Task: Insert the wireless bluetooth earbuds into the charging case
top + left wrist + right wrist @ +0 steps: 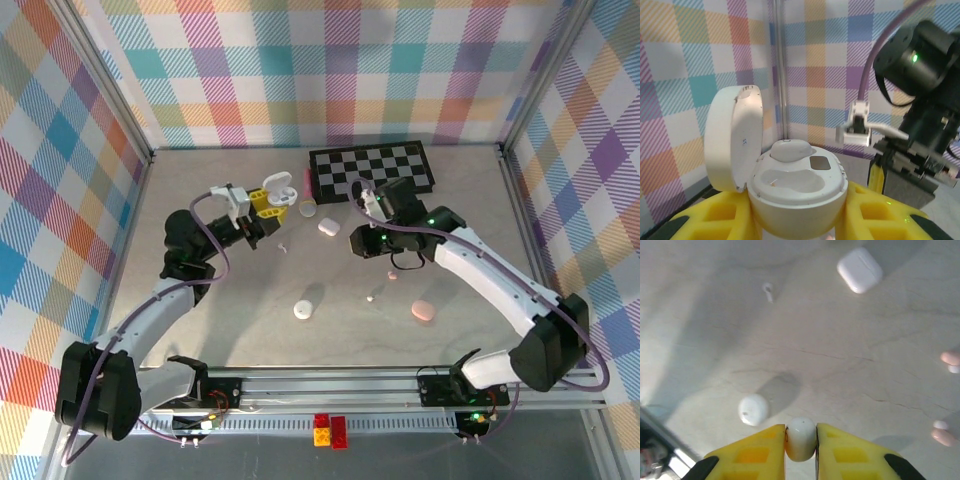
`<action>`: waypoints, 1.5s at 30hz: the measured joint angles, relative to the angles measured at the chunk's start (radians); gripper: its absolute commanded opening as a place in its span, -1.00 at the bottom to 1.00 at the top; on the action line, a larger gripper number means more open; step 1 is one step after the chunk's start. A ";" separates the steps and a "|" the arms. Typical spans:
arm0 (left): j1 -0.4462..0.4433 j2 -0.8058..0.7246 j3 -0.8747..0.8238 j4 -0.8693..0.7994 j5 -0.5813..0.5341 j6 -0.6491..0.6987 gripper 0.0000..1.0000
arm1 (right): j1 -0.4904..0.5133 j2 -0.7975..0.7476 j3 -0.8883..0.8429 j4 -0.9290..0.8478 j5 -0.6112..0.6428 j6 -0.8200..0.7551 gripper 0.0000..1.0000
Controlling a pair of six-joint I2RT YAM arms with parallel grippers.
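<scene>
Our left end effector (798, 220) is clamped on the open white charging case (799, 187), whose lid is tipped back. Our right end effector (801, 440) pinches one white earbud (800, 434) between its yellow fingers, above the worktop (850, 365). A second earbud (768, 290) lies loose on the worktop, near a closed white case (860, 269). Both arms are still apart.
</scene>
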 measured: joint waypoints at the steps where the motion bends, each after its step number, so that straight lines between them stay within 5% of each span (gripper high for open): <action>1: -0.013 0.005 0.000 -0.005 -0.011 0.014 -0.35 | -0.003 -0.010 0.002 0.004 -0.026 0.006 -0.61; 18: -0.205 0.180 0.055 -0.048 -0.099 0.162 -0.34 | -0.058 -0.077 0.135 0.143 -0.407 0.143 -0.60; 33: -0.336 0.268 0.127 -0.044 -0.137 0.216 -0.34 | -0.059 -0.055 0.186 0.134 -0.374 0.158 -0.60; 45: -0.356 0.277 0.142 -0.035 -0.198 0.220 -0.35 | -0.067 -0.033 0.185 0.129 -0.315 0.164 -0.60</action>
